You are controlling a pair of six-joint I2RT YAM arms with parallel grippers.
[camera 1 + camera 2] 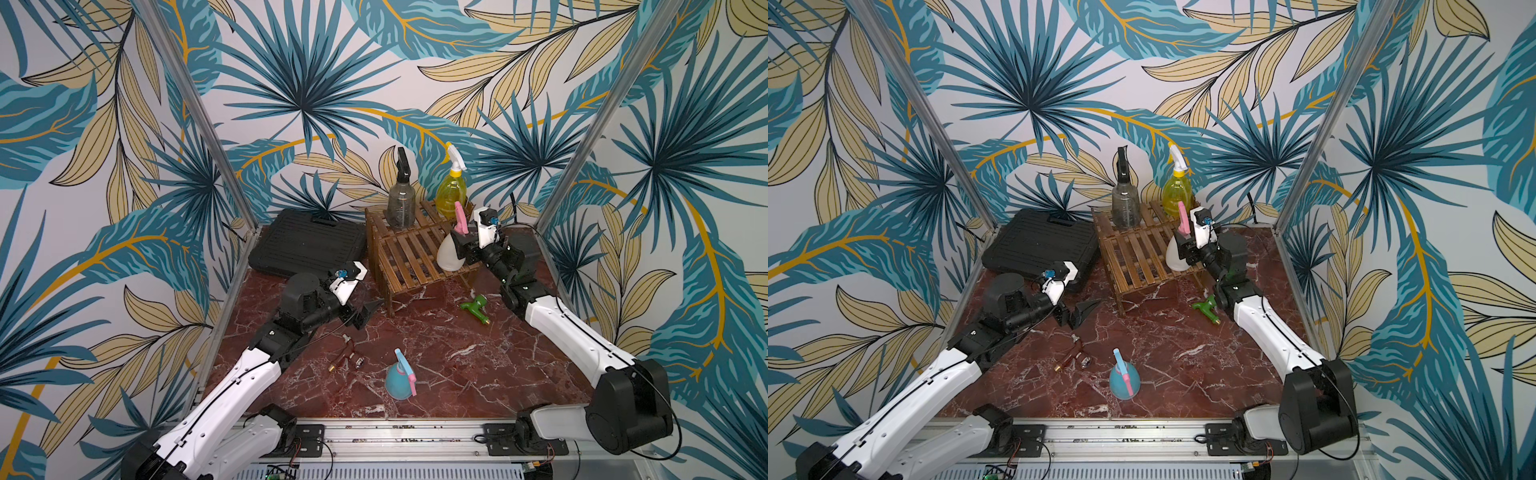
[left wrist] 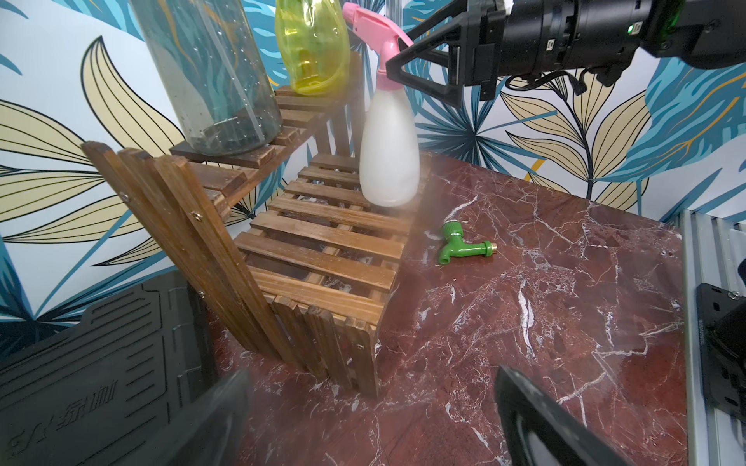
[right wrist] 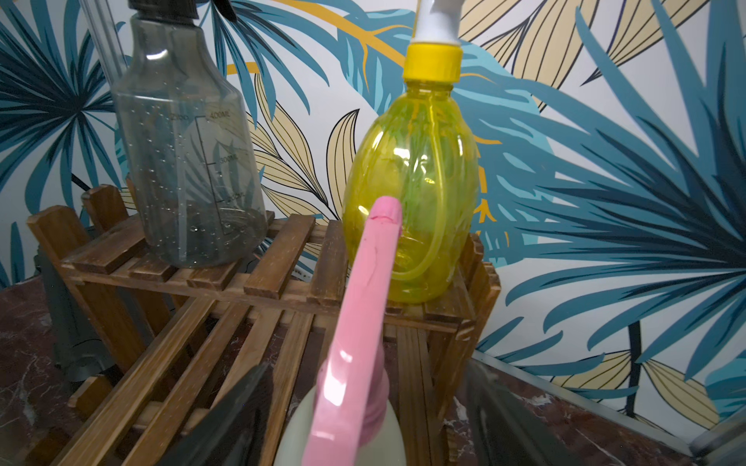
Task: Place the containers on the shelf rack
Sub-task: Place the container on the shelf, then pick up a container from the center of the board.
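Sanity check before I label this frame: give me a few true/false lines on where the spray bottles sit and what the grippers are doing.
1. The grey bottle and the yellow bottle stand on the upper step of the shelf rack. True.
2. The white bottle lies on its side on the table. False: it stands upright on the rack's lower step.
3. The blue bottle is on the rack. False: it stands on the marble table, in front of the rack.
4. The right gripper has its jaws open on either side of the white bottle's neck. True.
5. The left gripper holds the green nozzle. False: it is open and empty; the nozzle lies on the table.
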